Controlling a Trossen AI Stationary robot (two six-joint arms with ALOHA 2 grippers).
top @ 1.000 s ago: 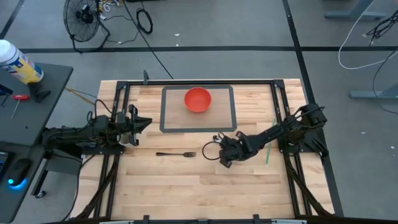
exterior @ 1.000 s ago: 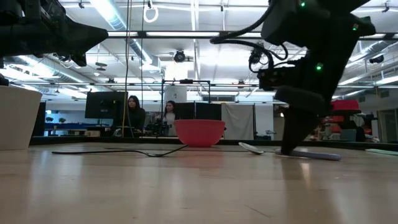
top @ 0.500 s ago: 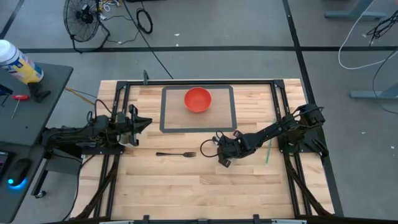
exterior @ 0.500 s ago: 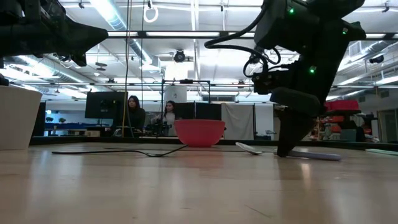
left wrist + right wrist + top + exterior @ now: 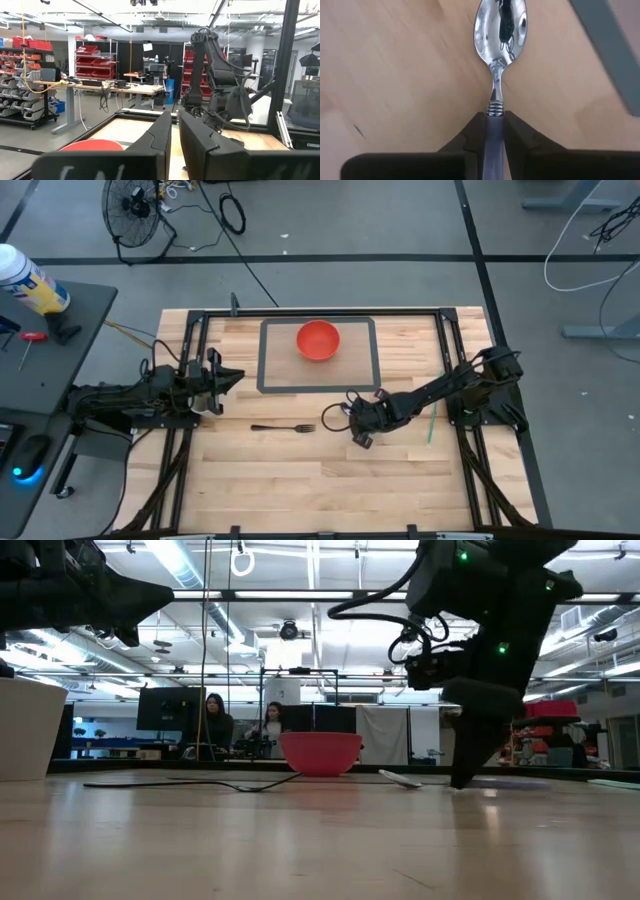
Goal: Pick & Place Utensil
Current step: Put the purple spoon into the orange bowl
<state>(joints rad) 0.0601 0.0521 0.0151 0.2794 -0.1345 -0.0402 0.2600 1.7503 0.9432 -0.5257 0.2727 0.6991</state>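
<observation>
Here we see a spoon (image 5: 499, 30) lying flat on the wooden table (image 5: 300, 480), near the middle and a bit to the right. Its long line runs straight out from the right gripper (image 5: 493, 125), with the shiny bowl end pointing away from the fingers (image 5: 470, 135). The two dark fingers pinch the bluish handle just behind the little ridged neck. We cannot see the rest of the handle, because the fingers hide it. From above, the right gripper (image 5: 358, 423) covers the spoon, so we can hardly make it out there. A fork (image 5: 283, 427) lies nearby, and a red bowl (image 5: 318, 339) sits on a gray mat (image 5: 368, 370). The left gripper (image 5: 172, 135) waits at the table's left side, its fingers pressed together with nothing between them.
</observation>
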